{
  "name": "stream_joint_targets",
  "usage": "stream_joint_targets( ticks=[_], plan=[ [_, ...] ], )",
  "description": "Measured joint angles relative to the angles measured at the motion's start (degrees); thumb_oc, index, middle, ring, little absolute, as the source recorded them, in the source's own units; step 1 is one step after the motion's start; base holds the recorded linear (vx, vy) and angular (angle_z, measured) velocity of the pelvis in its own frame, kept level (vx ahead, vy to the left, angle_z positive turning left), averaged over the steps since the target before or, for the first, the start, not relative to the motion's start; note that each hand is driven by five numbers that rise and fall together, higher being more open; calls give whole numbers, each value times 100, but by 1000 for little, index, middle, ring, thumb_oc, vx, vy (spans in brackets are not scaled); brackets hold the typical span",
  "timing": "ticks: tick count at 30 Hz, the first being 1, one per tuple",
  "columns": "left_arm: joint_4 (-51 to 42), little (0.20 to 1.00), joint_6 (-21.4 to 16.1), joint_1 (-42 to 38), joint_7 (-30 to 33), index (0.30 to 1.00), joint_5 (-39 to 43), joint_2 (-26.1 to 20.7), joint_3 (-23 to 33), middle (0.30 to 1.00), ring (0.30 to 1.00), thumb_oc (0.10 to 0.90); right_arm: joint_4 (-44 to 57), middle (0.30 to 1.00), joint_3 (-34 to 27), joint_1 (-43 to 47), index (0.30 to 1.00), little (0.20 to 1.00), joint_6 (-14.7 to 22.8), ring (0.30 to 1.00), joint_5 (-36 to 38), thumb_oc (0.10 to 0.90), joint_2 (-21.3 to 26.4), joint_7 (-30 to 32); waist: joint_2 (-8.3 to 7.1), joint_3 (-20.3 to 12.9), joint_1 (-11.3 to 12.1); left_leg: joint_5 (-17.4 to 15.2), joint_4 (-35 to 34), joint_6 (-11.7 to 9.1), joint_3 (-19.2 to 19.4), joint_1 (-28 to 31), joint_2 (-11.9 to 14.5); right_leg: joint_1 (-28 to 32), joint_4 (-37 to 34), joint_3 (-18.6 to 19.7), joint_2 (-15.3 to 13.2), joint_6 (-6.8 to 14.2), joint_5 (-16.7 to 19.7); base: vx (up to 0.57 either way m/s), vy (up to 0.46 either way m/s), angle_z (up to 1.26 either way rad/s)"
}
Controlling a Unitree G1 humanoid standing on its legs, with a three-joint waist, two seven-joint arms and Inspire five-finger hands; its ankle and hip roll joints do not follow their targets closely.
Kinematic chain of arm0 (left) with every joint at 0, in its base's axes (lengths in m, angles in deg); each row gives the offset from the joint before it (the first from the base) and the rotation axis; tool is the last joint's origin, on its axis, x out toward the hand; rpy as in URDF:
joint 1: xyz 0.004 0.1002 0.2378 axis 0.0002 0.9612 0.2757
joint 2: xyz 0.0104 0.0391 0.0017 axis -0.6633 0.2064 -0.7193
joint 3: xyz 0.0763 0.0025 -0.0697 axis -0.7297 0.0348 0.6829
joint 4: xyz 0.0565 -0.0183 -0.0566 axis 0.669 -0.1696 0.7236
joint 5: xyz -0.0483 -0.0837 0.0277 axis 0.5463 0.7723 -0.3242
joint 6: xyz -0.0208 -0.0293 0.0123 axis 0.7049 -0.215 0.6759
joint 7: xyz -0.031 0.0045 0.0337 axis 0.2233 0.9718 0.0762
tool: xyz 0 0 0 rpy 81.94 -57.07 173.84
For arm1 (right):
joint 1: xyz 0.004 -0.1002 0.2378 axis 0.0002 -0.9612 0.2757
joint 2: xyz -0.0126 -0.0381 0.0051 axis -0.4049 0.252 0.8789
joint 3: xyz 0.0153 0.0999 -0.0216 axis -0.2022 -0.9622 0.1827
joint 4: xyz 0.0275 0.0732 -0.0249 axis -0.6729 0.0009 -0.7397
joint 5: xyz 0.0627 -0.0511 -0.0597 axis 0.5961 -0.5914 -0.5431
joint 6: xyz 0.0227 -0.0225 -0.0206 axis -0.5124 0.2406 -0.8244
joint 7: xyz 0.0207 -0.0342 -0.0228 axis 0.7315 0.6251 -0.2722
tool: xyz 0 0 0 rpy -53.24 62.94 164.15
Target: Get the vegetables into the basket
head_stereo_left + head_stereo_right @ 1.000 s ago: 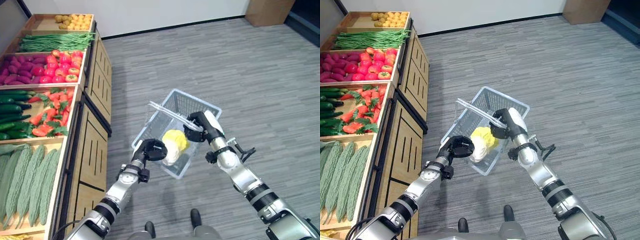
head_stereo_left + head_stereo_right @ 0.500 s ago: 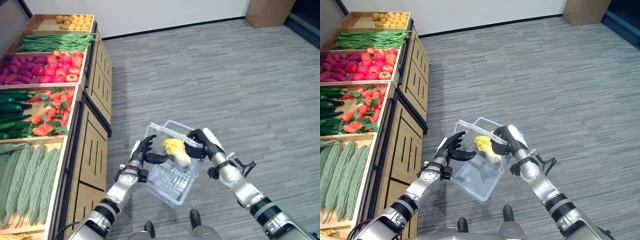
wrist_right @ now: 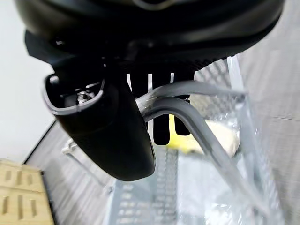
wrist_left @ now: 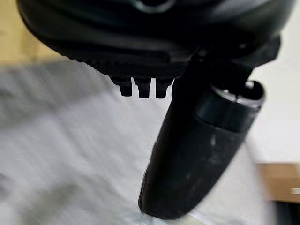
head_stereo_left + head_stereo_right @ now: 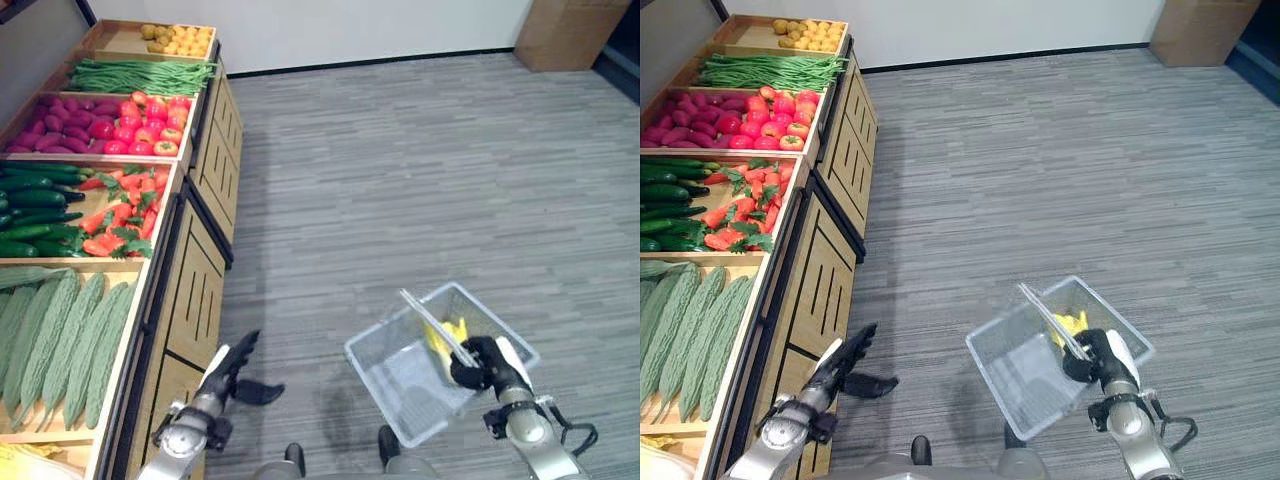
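**Basket hangs from right hand, cabbage inside**

The left hand [image 5: 228, 378] hangs low with fingers spread and nothing in them, just beside the wooden stand [image 5: 190, 290]. The right hand [image 5: 483, 365] is curled round the handle [image 5: 437, 328] of the plastic basket [image 5: 395, 375], which hangs over grey floor [image 5: 420, 170]. A pale yellow cabbage [image 5: 447, 336] lies inside, below the hand. Beyond the left hand, crates hold bitter gourds [image 5: 60, 335], cucumbers [image 5: 30, 210], carrots [image 5: 120, 215] and tomatoes [image 5: 150, 125].

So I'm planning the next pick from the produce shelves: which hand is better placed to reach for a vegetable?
The left hand. It is open, holds nothing and hangs right beside the shelves. The right hand is curled round the handle of the basket, which already holds a yellow vegetable.
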Motion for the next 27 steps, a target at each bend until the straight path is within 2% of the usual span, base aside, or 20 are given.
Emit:
stream_joint_targets(
  ticks=[2,3,6,8,10,12,15,16,18,24,26,27],
  plan=[
    [479,1000,67,-26,-1,1000,-369,15,-46,1000,1000,900,-109,300,-5,0,300,300,2,300,6,400,-2,25,-4,-9,-11,0,0,0,-1,1,-3,-2,0,1,-5,-1,0,0,0,0],
    [1034,1000,-3,-66,36,1000,-845,32,-199,1000,1000,900,-249,300,-13,-26,300,300,61,300,64,400,-29,46,-30,-70,-5,1,0,0,-4,-20,-7,-23,0,-4,-7,-12,10,0,0,0],
    [1543,1000,24,-56,45,1000,-1552,104,-436,1000,1000,900,-401,300,-12,-42,300,300,98,300,100,400,-52,45,-85,-182,-12,0,0,0,-2,-24,-15,-31,0,-2,-13,-21,4,-14,41,0],
    [2302,1000,-32,-199,126,1000,-1916,413,-431,1000,1000,900,-644,300,-12,-22,300,300,206,300,102,400,-74,41,-114,-258,-7,-5,0,2,11,-25,-28,-34,0,3,-24,-1,-12,-1,24,-1],
    [2508,1000,22,-157,176,1000,-2207,529,-449,1000,1000,900,-772,300,-3,-30,300,300,211,300,102,400,-115,34,-154,-342,-3,-35,-3,25,30,-55,-32,-73,3,24,-26,29,-39,0,58,-5],
    [3212,1000,71,-229,385,1000,-2471,824,-326,1000,1000,900,-957,300,34,-52,300,300,225,300,99,400,-122,-7,-150,-446,-4,-73,-11,15,46,-52,-47,-93,24,67,-36,30,-39,-9,51,-9],
    [3332,1000,230,-203,431,1000,-2550,924,-246,1000,1000,900,-1007,300,51,-112,300,300,223,300,97,400,-141,-100,-170,-458,-3,-85,2,24,62,-59,-60,-107,26,78,-45,34,-41,-38,48,-3],
    [3360,1000,259,-164,481,1000,-2552,923,-243,1000,1000,900,-1022,300,54,-147,300,300,226,300,98,400,-142,-120,-218,-428,11,-72,27,0,60,-78,-70,-127,30,83,-52,37,-38,-47,54,-2],
    [3501,1000,293,-247,522,1000,-2552,962,-198,1000,1000,900,-1135,300,55,-67,300,300,217,300,99,400,-146,-136,-199,-419,23,-156,249,36,72,-255,-111,-206,31,116,-111,55,-16,-27,104,-4],
    [3573,1000,341,-383,541,1000,-2545,994,-44,1000,1000,900,-1137,300,58,50,300,300,211,300,99,400,-168,-158,-244,-262,68,-234,302,82,190,-310,-223,-357,193,223,-203,104,-12,-12,122,-7],
    [3598,1000,362,-483,558,1000,-2541,1001,-4,1000,1000,900,-1192,300,58,113,300,300,207,300,97,400,-193,-164,-319,-172,85,-317,330,192,222,-368,-352,-490,312,299,-254,135,-36,20,163,-13],
    [3612,1000,369,-521,561,1000,-2541,1009,23,1000,1000,900,-1231,300,56,176,300,300,197,300,97,400,-201,-165,-341,-138,89,-288,324,234,223,-398,-331,-567,393,332,-273,156,-57,15,100,-10]
  ],
)
